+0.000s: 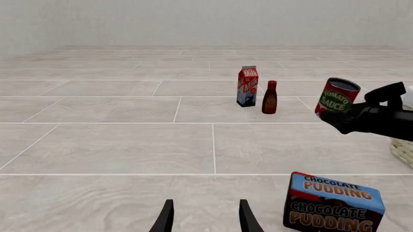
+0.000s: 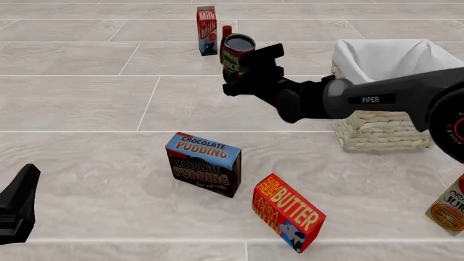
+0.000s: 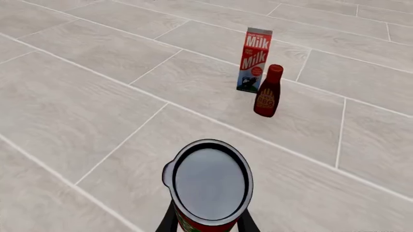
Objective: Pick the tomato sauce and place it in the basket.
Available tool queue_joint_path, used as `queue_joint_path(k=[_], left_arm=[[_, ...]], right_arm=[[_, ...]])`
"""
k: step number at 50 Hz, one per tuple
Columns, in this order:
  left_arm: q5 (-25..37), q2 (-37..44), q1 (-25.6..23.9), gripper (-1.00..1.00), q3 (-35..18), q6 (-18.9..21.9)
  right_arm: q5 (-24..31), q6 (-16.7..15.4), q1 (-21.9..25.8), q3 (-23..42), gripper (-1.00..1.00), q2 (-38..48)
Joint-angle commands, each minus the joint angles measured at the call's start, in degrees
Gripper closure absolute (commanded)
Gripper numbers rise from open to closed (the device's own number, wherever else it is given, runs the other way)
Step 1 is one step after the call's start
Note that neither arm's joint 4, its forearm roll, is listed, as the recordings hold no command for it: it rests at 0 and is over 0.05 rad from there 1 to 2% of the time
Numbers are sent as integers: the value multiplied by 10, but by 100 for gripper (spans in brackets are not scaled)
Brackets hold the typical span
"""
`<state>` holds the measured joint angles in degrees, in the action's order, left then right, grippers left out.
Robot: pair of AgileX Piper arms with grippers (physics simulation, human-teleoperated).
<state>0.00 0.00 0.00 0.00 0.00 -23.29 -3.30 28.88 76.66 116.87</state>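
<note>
The left claw (image 1: 206, 217) sits low over the table (image 2: 87, 103) with its fingers apart and nothing between them, and to its right the right claw (image 2: 243, 68) grips the sauce (image 2: 236, 52), a small red can with a green band and a dark grey top, held clear above the table. Behind the can stand a milk carton (image 2: 207, 30) and a bottle (image 3: 267, 91), while the basket (image 2: 381, 130) at far right shows only its white cloth lining (image 2: 377, 57).

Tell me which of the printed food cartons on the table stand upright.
The tall red, white and blue milk carton at the far side stands upright. The blue chocolate pudding box also stands upright, and the orange-red butter box lies flat.
</note>
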Motion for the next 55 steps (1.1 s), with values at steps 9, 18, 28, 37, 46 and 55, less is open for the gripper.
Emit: queue_joint_path(k=[9,18,28,37,46,55], left_arm=[[0,0,0,-100,0,0],[0,0,0,-100,0,0],[0,0,0,-100,0,0],[0,0,0,-100,0,0],[0,0,0,-100,0,0],[0,0,0,-100,0,0]], right_arm=[[62,0,-31,-2,100,-70],[73,-12,-50,-12,100,-92],[89,-27,-64,-25,100,-109],[100,-29,-73,-40,100,-146],[109,-32,-82,-55,100,-177],[111,-33,-96,-83,100,-218]])
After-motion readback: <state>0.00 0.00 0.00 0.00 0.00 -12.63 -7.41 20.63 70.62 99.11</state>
